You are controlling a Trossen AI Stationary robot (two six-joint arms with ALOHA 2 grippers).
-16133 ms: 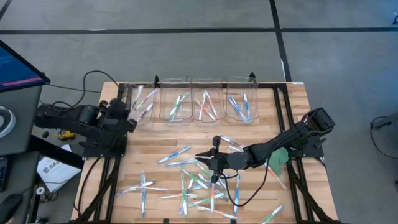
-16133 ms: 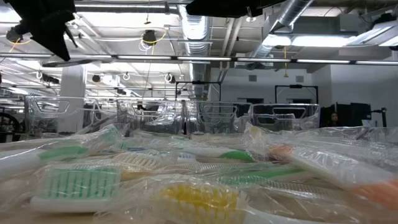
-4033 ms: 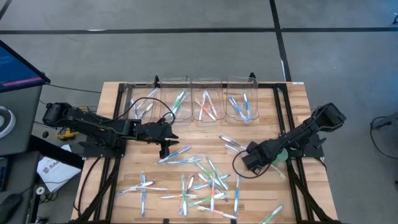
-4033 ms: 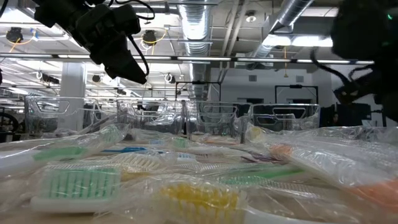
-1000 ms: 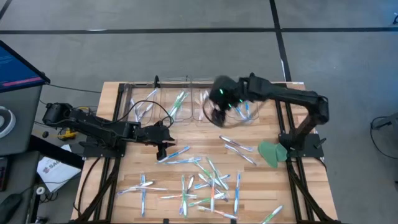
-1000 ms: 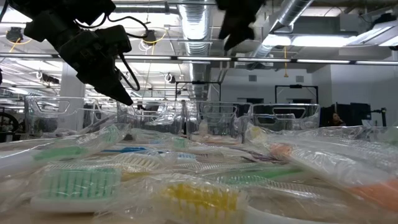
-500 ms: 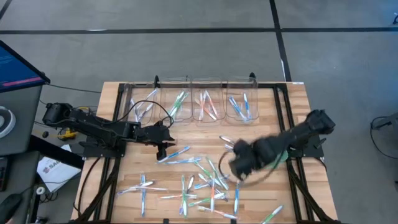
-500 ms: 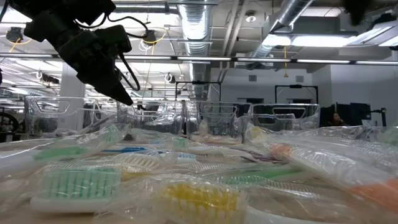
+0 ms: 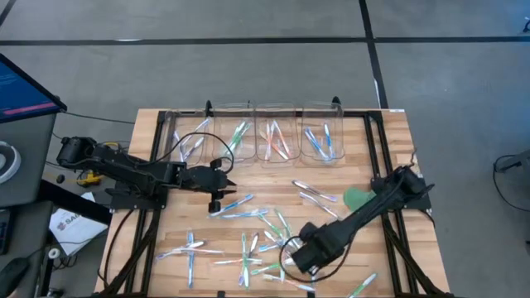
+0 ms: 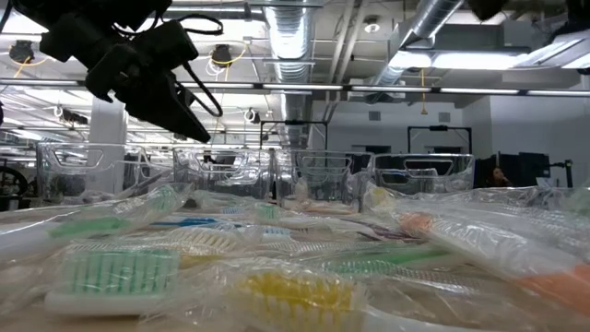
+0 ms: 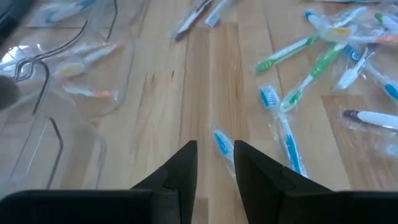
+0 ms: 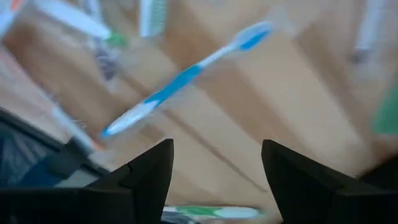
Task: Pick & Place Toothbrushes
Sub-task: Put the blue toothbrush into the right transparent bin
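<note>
Many wrapped toothbrushes [image 9: 263,240] lie scattered flat on the wooden table [image 9: 389,132]. My left gripper [image 9: 215,200] hangs over the table's left middle, slanting down, fingers a little apart and holding nothing. In the left wrist view a blue toothbrush end [image 11: 222,144] lies on the wood just beyond my left gripper [image 11: 215,155]. My right gripper [image 9: 291,260] points down over the near side of the scatter, partly open and holding nothing. In the right wrist view a blue-and-white toothbrush [image 12: 185,76] lies below my right gripper [image 12: 217,158].
Several clear bins [image 9: 277,132] holding toothbrushes stand in a row along the far edge. A flat green leaf-shaped piece [image 9: 357,199] lies at the right near the right arm's base. Black frame rails [image 9: 383,165] run along both table sides. Bare wood shows between the bins and the scatter.
My right gripper has swept from above the bins at the far edge toward the near edge and down, over the scattered toothbrushes, turning as it went. My left gripper has moved out over the table and down, and opened part way.
</note>
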